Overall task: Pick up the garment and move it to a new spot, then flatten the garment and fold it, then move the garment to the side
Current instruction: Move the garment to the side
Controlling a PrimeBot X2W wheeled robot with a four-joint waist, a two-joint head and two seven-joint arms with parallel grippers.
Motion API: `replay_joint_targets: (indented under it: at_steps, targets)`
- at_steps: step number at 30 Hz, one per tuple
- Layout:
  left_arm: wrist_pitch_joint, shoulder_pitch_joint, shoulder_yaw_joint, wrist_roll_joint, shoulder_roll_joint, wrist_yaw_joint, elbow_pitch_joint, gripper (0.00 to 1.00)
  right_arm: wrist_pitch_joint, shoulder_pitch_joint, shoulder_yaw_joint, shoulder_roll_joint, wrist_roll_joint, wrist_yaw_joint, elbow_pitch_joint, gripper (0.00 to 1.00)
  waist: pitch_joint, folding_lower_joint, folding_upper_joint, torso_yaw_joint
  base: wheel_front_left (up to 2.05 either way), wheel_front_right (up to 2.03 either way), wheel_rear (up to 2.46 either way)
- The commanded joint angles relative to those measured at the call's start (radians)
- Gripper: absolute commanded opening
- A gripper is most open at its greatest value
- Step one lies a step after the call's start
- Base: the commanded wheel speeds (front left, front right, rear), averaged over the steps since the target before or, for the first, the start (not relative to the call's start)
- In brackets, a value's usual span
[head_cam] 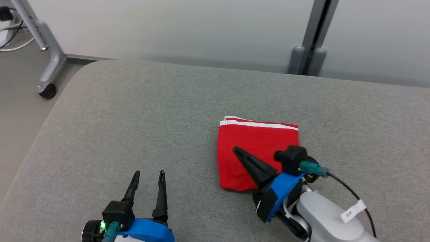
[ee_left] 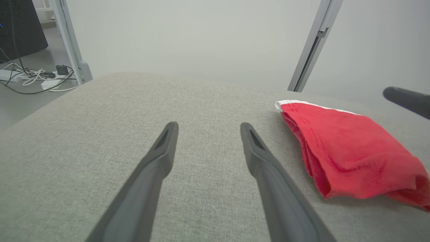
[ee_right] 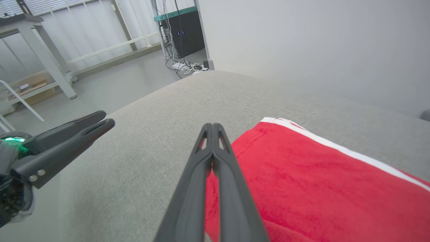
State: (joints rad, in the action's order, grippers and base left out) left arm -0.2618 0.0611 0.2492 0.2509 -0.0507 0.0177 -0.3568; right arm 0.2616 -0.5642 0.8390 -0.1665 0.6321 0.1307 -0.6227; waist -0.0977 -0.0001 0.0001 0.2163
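Over the folded red cloth garment [head_cam: 255,141], the right gripper [head_cam: 235,150] is pinched together; at eight o'clock, the left gripper [head_cam: 149,173] is spread wide.

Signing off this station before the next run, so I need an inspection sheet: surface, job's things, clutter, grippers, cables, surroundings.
Surface: grey fabric table, smooth.
Job's things: red garment, folded, white stripe at far edge.
Clutter: nothing seen.
Grippers: left gripper open, holding nothing; right gripper shut, fingers over the garment, no cloth between.
Cables: tagged black cable on the right wrist; loose cables on the floor.
Surroundings: pale wall, wheeled stand.
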Motion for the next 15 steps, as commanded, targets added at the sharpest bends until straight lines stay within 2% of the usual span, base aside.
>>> replay_joint_targets:
  at_steps: [1, 4, 5, 6, 7, 12, 15]
  targets:
    - [-0.004, -0.007, -0.009, -0.011, 0.0, 0.0, 0.004, 1.0, 0.004, 0.034, -0.051, -0.008, -0.025, 0.0, 0.008, 0.0, 0.023, 0.0001, -0.0001, -0.03, 0.0, 0.0, 0.0]
    - [-0.004, -0.01, -0.033, -0.022, 0.0, -0.002, 0.004, 1.0, 0.003, 0.08, -0.204, 0.004, -0.096, 0.0, 0.022, 0.4, 0.037, 0.0001, -0.0001, -0.067, 0.0, 0.0, 0.0]
    - [-0.004, -0.01, -0.04, -0.024, 0.0, -0.002, 0.004, 1.0, 0.003, 0.097, -0.248, 0.008, -0.119, 0.0, 0.023, 0.49, 0.042, 0.0001, -0.0001, -0.079, 0.0, 0.0, 0.0]
    - [-0.004, -0.009, -0.045, -0.03, 0.0, -0.004, 0.003, 1.0, 0.003, 0.116, -0.297, 0.012, -0.144, 0.0, 0.021, 0.78, 0.045, 0.0001, -0.0001, -0.091, 0.0, 0.0, 0.0]
    - [-0.004, -0.008, -0.051, -0.036, 0.001, -0.005, 0.003, 1.0, 0.003, 0.134, -0.34, 0.014, -0.168, 0.0, 0.018, 1.0, 0.049, 0.0001, -0.0001, -0.103, 0.0, 0.0, 0.0]
    - [-0.004, -0.017, -0.076, -0.058, 0.0, -0.008, -0.011, 1.0, 0.003, 0.226, -0.538, 0.036, -0.283, 0.0, 0.011, 1.0, 0.065, 0.0001, -0.0001, -0.159, 0.0, 0.0, 0.0]
    - [-0.004, -0.024, -0.093, -0.067, 0.0, -0.007, -0.016, 1.0, 0.003, 0.273, -0.62, 0.054, -0.338, 0.0, 0.009, 1.0, 0.072, 0.0001, -0.0001, -0.188, 0.0, 0.0, 0.0]
